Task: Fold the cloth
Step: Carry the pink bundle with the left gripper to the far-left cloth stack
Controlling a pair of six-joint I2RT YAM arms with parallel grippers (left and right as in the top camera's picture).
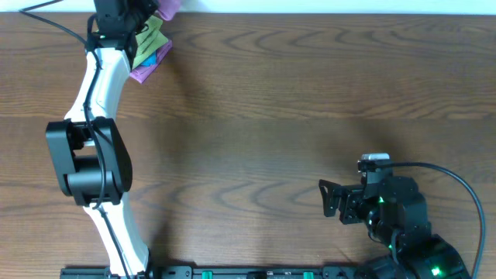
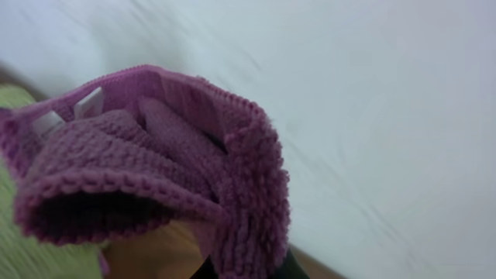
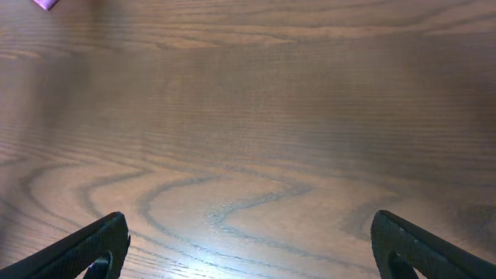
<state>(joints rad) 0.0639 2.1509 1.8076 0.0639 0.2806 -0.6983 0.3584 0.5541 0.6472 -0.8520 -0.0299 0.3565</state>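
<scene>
Gripping the bunched cloth [image 1: 146, 70] at the far left corner of the table [image 1: 271, 116], the left gripper [image 1: 143, 19] should carry it to the middle and spread it flat before folding, while the right gripper [image 1: 329, 200] sits splayed and empty near the near right edge.

Reaching up the left side of the table [image 1: 271, 116] to its far edge, with the left gripper [image 1: 143, 17] holding the cloth [image 1: 149, 48] bunched there, off the tabletop and close in front of the wrist camera. Sitting near the front right corner, well apart from the cloth, with the right gripper [image 1: 332, 200] pointing left, fingers spread wide above the table.
</scene>
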